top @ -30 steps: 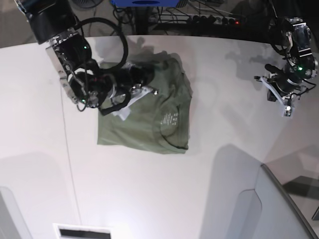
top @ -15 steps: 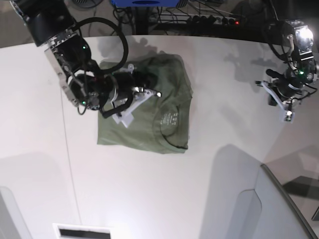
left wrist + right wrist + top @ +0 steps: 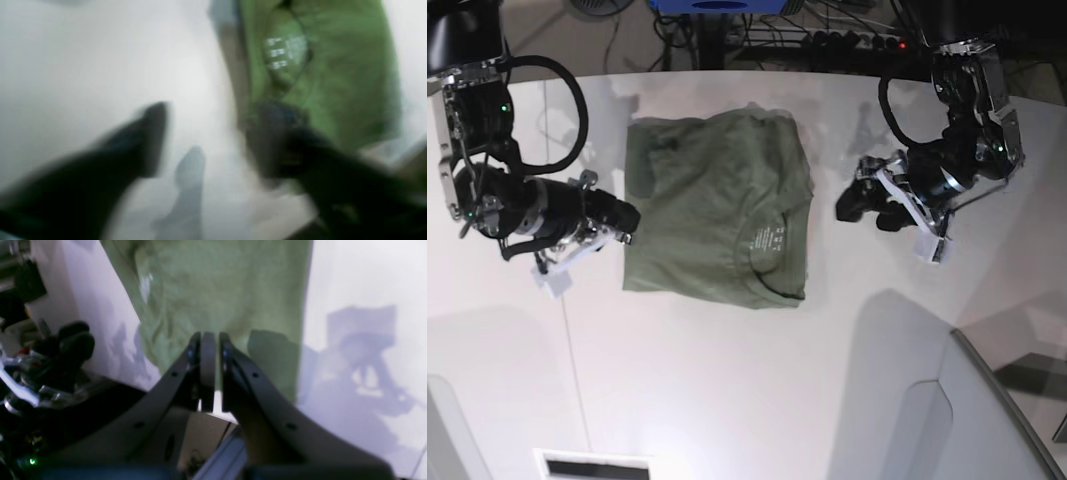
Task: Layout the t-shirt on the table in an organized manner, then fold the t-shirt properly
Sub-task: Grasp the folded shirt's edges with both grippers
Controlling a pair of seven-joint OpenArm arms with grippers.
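The olive-green t-shirt (image 3: 717, 200) lies folded into a rough rectangle on the white table (image 3: 727, 380), its neckline and white label (image 3: 767, 240) toward the near right corner. My right gripper (image 3: 627, 217) hovers just left of the shirt's left edge. In the right wrist view that gripper (image 3: 210, 340) is shut with nothing in it, over the edge of the t-shirt (image 3: 217, 283). My left gripper (image 3: 857, 202) hangs over bare table right of the shirt. In the blurred left wrist view this gripper (image 3: 213, 133) is open, with the t-shirt (image 3: 340, 76) just beyond its right finger.
A grey translucent panel (image 3: 987, 420) rises at the near right corner. Cables and a power strip (image 3: 847, 40) lie beyond the table's far curved edge. A thin seam (image 3: 567, 330) runs down the table's left side. A white slotted piece (image 3: 592, 465) sits at the near edge.
The right arm pulled back off the shirt to its left side, uncovering the shirt's upper left. The left arm swung in from the far right toward the shirt and its jaws opened.
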